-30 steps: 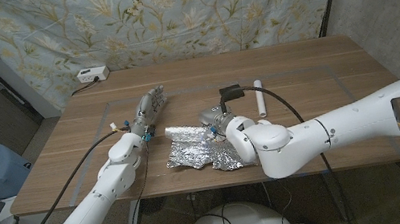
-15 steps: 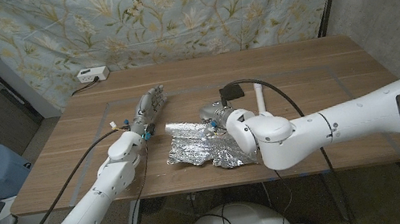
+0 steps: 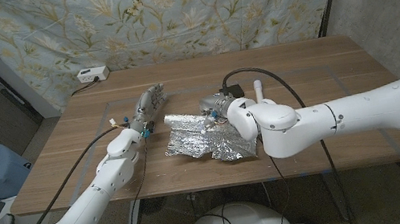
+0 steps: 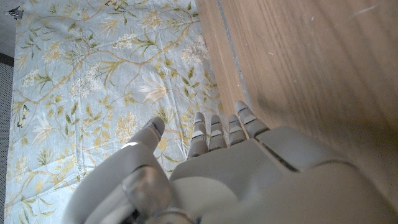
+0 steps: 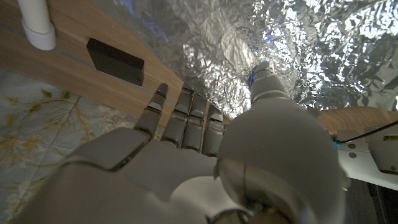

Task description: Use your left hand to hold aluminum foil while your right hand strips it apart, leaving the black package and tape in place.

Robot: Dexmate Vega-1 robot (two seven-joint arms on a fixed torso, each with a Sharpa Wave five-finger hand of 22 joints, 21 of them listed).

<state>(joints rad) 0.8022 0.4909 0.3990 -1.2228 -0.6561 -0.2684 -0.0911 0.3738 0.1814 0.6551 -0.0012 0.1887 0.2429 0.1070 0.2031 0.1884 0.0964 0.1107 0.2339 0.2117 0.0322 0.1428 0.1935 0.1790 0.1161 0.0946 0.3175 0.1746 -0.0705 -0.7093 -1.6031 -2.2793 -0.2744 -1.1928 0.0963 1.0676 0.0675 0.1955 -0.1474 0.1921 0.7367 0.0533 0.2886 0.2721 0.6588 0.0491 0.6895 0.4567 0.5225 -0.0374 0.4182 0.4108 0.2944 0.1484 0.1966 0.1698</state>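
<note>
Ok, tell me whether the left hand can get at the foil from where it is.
Probably yes. The left hand stands just beside the aluminum foil, holding nothing, with bare table between them; the right hand is over the foil's far part.

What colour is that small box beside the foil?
Black; the small box shows best in the right wrist view, near the foil.
</note>
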